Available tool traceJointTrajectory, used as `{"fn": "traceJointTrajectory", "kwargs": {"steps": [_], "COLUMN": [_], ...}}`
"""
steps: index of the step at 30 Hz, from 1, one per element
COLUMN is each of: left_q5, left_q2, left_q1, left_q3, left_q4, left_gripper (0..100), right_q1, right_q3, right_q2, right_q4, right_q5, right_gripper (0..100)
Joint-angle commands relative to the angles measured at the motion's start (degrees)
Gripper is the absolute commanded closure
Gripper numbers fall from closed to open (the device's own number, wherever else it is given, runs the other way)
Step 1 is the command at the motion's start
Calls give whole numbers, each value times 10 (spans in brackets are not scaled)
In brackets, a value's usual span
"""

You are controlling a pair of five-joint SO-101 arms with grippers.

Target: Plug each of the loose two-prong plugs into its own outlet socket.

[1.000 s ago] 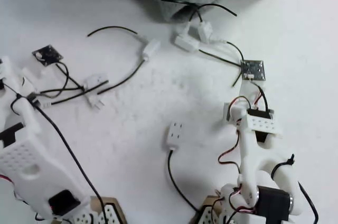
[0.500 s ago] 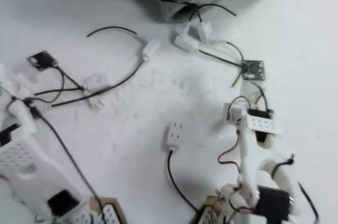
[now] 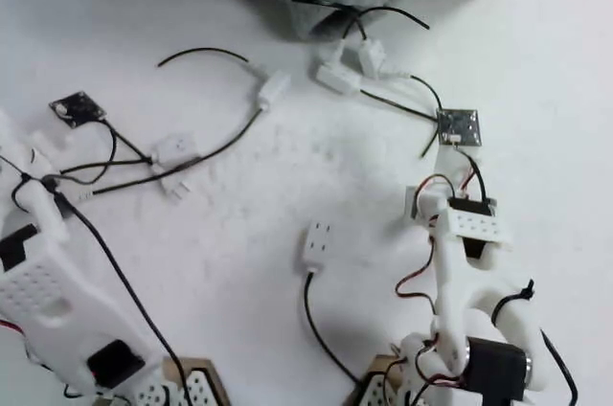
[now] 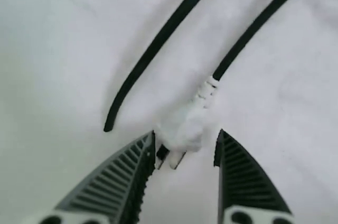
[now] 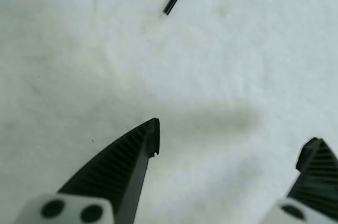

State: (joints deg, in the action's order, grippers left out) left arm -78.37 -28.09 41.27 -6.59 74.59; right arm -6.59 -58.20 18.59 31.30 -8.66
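Shifted slightly since a second ago, the left gripper (image 4: 186,136) stands open astride a white two-prong plug (image 4: 182,128) at the table's (image 3: 536,61) left side. An outlet socket (image 3: 317,241) lies centre-near. The right gripper (image 5: 235,135) hangs wide open above the tabletop.

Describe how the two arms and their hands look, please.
Both arms are white plastic with black motors and dotted panels. A black cable runs along the left arm; thin red and black wires loop on the right arm. The left hand has grey ribbed, pointed fingers, the right hand black ones; all on white bases with round holes.
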Motion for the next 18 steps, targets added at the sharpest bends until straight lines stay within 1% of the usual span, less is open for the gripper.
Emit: {"fn": "traceJointTrajectory", "kwargs": {"steps": [1,7,10,14,18], "left_q5": [-63,-69,-127,-180,-238], "left_q2": [58,56,56,56,27], "left_q1": [-27,-49,-49,-44,-38], "left_q3": [-7,-47,-55,-49,-57], "left_q4": [15,4,1,-35,-45], "left_gripper": [797,797,797,797,801], "right_q1": [4,4,4,4,3], "right_q3": [7,7,7,7,7], "right_q2": [1,1,1,1,1], "right_q4": [-8,-8,-8,-8,-8], "right_q5": [-1,-1,-2,-2,-2], "right_gripper": [598,598,598,598,598]}}
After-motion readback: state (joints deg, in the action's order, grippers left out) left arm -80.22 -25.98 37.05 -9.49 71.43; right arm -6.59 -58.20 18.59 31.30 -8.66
